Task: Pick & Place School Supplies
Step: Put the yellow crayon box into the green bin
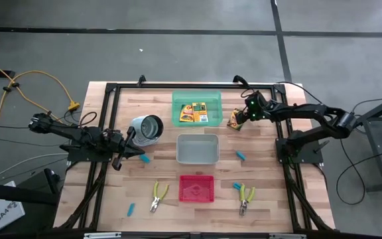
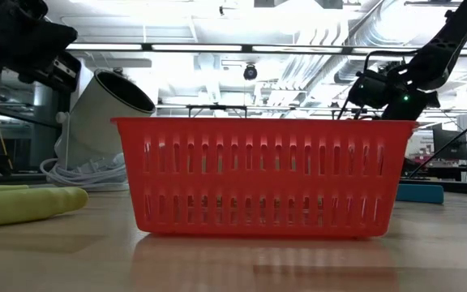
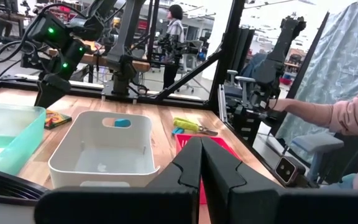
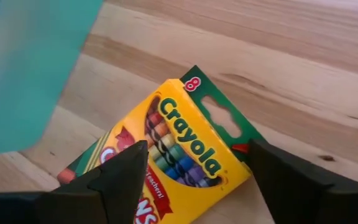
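Beside the green tray (image 1: 196, 97), right gripper (image 1: 240, 117) astride crayon box (image 4: 176, 152).

Even overhead light fell on the desk (image 1: 264, 199) in the high view, leaving only soft, short shadows. In the low view, ceiling strip lights (image 2: 217, 47) burned nearly white, and the red basket (image 2: 262, 174) cast a dull reflection on the wood before it. The near yellow-green handle (image 2: 23, 203) was blurred there. In the right wrist view the crayon box (image 4: 173, 152) was sharp, while the near green tray (image 4: 30, 62) was a soft blur.
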### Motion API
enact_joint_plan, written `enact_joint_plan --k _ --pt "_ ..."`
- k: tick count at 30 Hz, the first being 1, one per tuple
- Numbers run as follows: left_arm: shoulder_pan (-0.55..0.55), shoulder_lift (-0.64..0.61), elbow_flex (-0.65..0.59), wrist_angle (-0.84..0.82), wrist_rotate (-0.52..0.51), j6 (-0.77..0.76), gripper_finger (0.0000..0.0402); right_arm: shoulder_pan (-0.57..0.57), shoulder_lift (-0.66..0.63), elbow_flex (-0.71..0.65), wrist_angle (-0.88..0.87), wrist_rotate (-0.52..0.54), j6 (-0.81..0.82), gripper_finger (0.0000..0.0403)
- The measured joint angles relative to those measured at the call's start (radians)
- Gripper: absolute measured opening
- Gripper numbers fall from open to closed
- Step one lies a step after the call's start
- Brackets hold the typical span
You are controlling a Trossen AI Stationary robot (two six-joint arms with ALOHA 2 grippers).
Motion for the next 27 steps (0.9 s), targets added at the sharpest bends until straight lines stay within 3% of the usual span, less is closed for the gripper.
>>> enact_joint_plan --k 7,14,19,27 --pt "0.000 0.000 0.000 0.000 0.000 -0.003 0.0001 -0.001 0.001 0.000 -0.019 0.017 0.030 0.0176" --pt "0.000 0.000 0.000 0.000 0.000 -0.003 0.0001 0.021 0.001 -0.001 -0.054 -0.104 0.091 0.0094" --pt "0.000 0.000 0.000 0.000 0.000 -0.002 0.0001 0.079 0.002 -0.002 -0.058 -0.150 0.114 0.0072" --pt "0.000 0.000 0.000 0.000 0.000 -0.002 0.0001 0.141 0.001 0.000 -0.103 -0.057 0.137 0.0051"
